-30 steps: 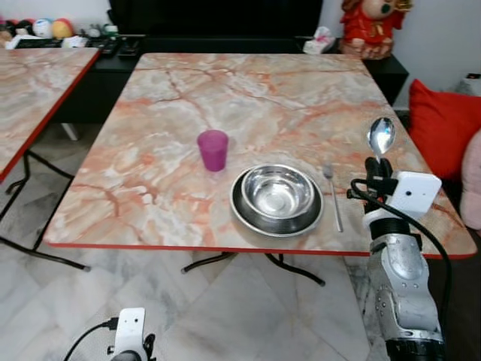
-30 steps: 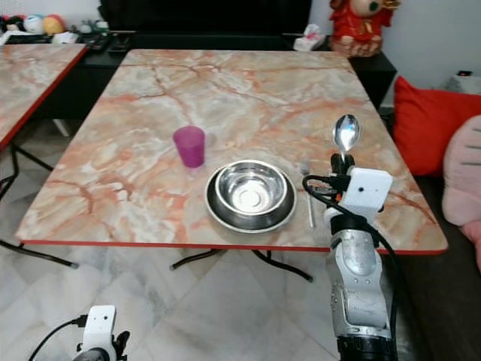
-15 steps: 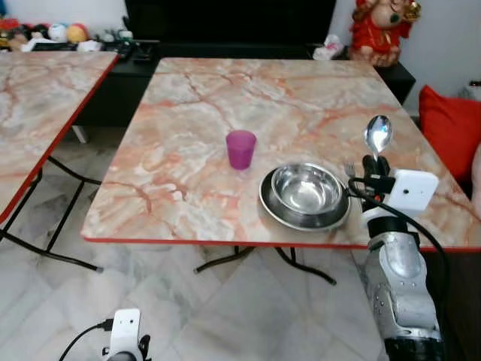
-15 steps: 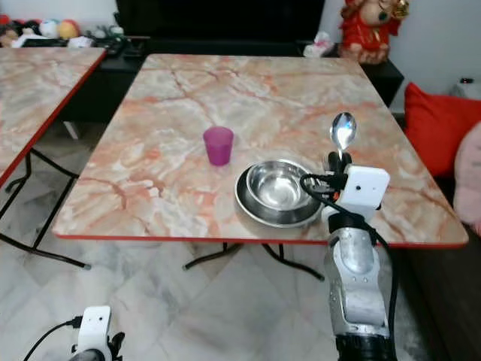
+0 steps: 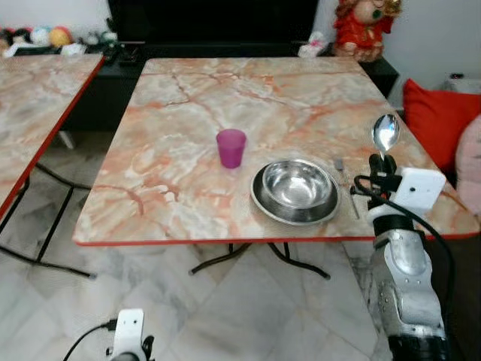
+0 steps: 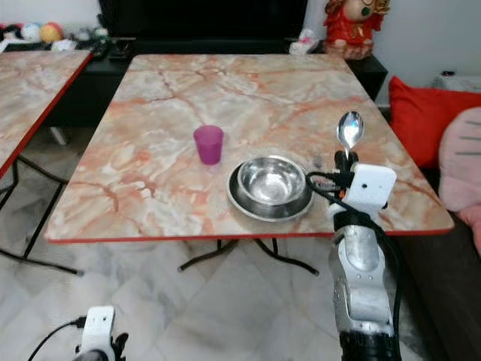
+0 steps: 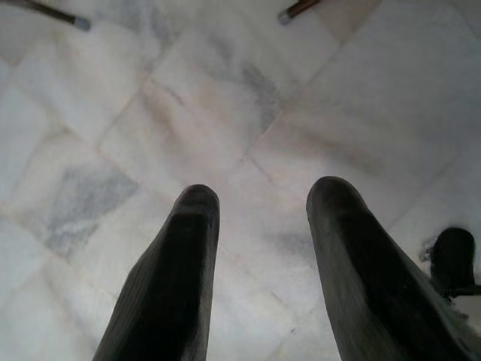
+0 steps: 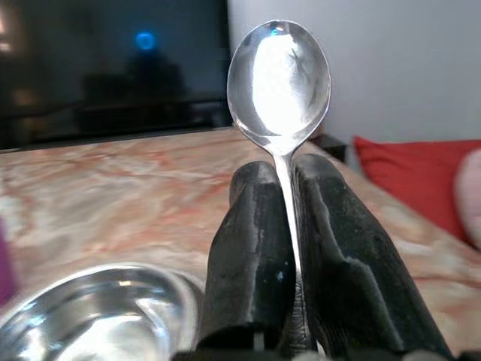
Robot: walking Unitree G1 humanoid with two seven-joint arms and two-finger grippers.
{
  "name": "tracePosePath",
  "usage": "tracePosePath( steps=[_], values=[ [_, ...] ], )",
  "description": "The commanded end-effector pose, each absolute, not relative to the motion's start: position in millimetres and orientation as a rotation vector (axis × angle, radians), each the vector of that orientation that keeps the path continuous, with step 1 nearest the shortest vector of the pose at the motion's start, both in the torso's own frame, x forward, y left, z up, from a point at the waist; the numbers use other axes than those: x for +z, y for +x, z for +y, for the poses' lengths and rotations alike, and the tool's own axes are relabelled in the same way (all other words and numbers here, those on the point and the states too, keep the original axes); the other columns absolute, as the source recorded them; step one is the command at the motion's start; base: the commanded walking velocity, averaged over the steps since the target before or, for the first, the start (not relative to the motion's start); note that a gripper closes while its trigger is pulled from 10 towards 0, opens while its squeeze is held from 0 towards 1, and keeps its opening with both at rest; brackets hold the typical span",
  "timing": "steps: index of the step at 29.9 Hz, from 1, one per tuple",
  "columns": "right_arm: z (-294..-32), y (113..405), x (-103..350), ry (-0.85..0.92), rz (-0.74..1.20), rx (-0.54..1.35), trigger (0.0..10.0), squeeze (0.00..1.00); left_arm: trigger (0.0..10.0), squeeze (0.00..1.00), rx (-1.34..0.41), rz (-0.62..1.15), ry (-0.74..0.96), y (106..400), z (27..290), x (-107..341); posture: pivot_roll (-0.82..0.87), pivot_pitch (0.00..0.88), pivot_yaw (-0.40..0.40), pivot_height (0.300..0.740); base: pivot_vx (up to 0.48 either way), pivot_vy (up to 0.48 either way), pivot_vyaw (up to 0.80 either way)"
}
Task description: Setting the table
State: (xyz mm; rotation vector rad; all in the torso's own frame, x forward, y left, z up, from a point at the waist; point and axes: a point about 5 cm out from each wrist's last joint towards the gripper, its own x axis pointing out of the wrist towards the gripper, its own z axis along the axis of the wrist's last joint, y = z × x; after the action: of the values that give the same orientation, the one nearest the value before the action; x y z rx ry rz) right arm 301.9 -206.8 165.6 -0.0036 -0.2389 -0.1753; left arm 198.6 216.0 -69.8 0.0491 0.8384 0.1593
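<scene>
The right hand (image 8: 282, 188) is gripping a spoon (image 5: 385, 133) by its handle, holding it upright with the bowl uppermost, above the right part of the table (image 5: 188, 165) near its front corner. Most of the spoon's handle is lying hidden between the two black fingers (image 8: 252, 248), which are pressing against it from both sides. A fork (image 5: 344, 183) is lying on the table just right of a steel bowl (image 5: 298, 185); the arm and its white camera housing are covering part of it in the right eye view, and its tines are hard to make out. The steel bowl is sitting inside a wider steel plate (image 5: 263, 207), whose rim is showing around it. A purple cup (image 5: 231, 147) is standing upright just behind and to the left of the bowl, apart from it.

The left hand (image 7: 259, 203) is hanging low over the floor (image 7: 225, 113) with its fingers spread apart and nothing between them.

The table's top is marbled in pink and orange with a red edge, and a second table (image 5: 37, 105) of the same kind is standing to the left, cut off by the frame. The floor is pale marble tile. Behind the table a dark low cabinet (image 5: 98, 83) is carrying small objects too blurred to identify, and a red figurine (image 5: 361, 28) is standing at its right end. A red cushion (image 5: 432, 120) is lying at the far right.
</scene>
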Motion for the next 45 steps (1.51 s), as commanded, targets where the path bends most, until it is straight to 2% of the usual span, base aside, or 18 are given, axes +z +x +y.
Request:
tracePosePath(
  steps=[1,9,16,37,43,45],
  values=[
    [-208.8,303.5,166.5,-0.015,-0.232,-0.186,10.0,0.0,10.0,0.0,0.162,0.864,0.047,193.1,216.9,-72.9,-0.02,0.06,0.003,0.74,0.0,0.0,0.0],
    [-209.5,304.1,164.9,-0.013,-0.224,-0.192,10.0,0.0,10.0,0.0,0.161,0.864,0.045,192.9,216.6,-73.1,-0.02,0.06,0.003,0.74,0.0,0.0,0.0],
    [-211.6,305.0,166.0,-0.009,-0.222,-0.193,10.0,0.0,10.0,0.0,0.161,0.864,0.046,193.0,216.6,-73.0,-0.02,0.06,0.003,0.74,0.254,0.0,-0.46],
    [-213.5,305.8,168.0,-0.022,-0.229,-0.191,10.0,0.0,10.0,0.0,0.159,0.86,0.047,194.0,216.1,-72.5,-0.02,0.062,0.003,0.74,0.296,0.0,0.0],
    [-217.1,305.4,167.3,-0.085,-0.187,-0.128,10.0,0.0,10.0,0.0,0.162,0.858,0.044,194.0,216.5,-72.5,-0.03,0.064,0.003,0.74,0.0,0.0,0.0],
    [-228.6,304.4,160.6,-0.123,-0.111,-0.135,10.0,0.0,10.0,0.0,0.163,0.859,0.042,193.9,216.5,-72.5,-0.04,0.065,0.003,0.74,0.0,0.0,0.0]
  ],
)
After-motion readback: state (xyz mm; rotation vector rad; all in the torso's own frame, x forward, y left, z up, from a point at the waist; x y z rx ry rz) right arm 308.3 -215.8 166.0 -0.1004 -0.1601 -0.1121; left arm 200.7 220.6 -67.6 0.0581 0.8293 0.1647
